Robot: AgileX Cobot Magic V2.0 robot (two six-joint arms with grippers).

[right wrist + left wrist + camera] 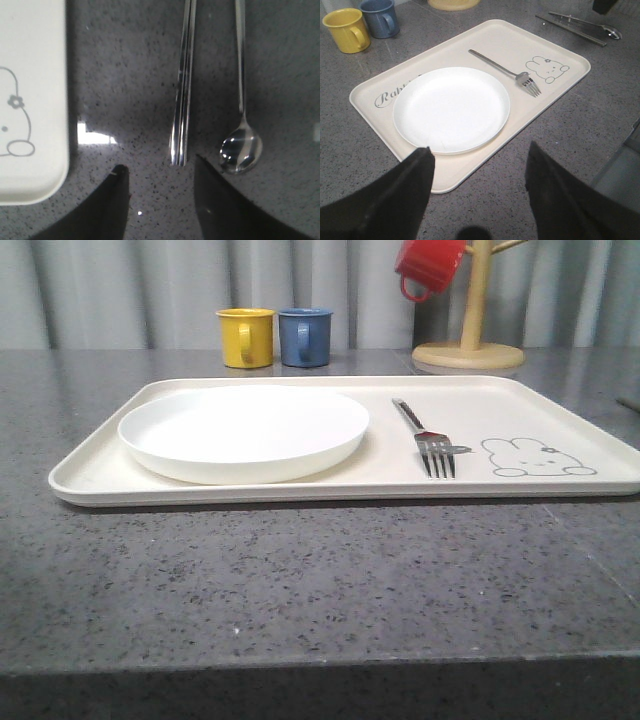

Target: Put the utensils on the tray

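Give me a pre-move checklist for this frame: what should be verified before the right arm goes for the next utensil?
1. Fork already on the tray: ok, it lies between the white plate and the rabbit drawing.
2. Chopsticks lying together on the counter, off the tray: ok.
3. Right tool open and lined up with the chopstick ends: ok.
4. Spoon apart from the chopsticks: ok, though the gap is narrow.
5. Free tray space for more utensils: ok, bare beside the fork.
6. Left tool open, holding nothing, near the tray's edge: ok.
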